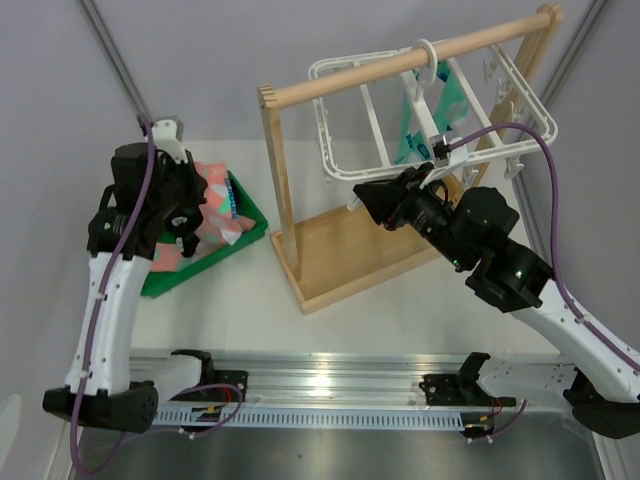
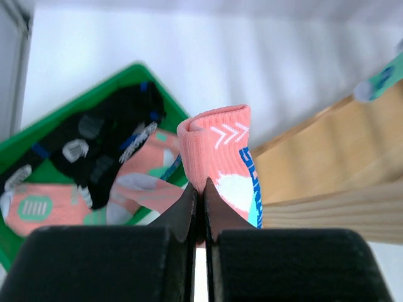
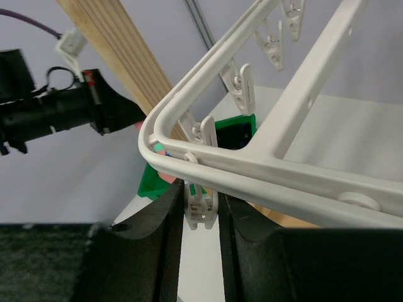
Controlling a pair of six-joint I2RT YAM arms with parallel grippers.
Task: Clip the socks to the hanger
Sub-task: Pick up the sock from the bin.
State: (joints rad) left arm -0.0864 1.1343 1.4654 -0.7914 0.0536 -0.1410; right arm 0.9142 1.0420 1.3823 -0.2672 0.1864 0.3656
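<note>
My left gripper [image 2: 200, 195] is shut on the cuff of a salmon-pink sock [image 2: 220, 151] with white chevrons and a teal edge, held up above the green tray; in the top view this gripper [image 1: 200, 222] is over the tray. A black sock [image 2: 107, 138] with white marks and another salmon-pink sock [image 2: 38, 207] lie in the tray. The white hanger [image 1: 340, 130] hangs by its hook from the wooden rod. My right gripper [image 3: 200, 192] is shut on one dangling clip [image 3: 201, 214] at the hanger's near-left corner [image 3: 283, 170]; the top view shows this gripper [image 1: 362, 200] there too.
The green tray [image 1: 250, 215] sits left of the light wooden rack [image 1: 340, 255], whose round rod [image 1: 400, 60] carries the hanger. A teal-green sock [image 1: 440, 110] hangs on the hanger's far side. More clips [image 3: 274, 44] dangle along the frame.
</note>
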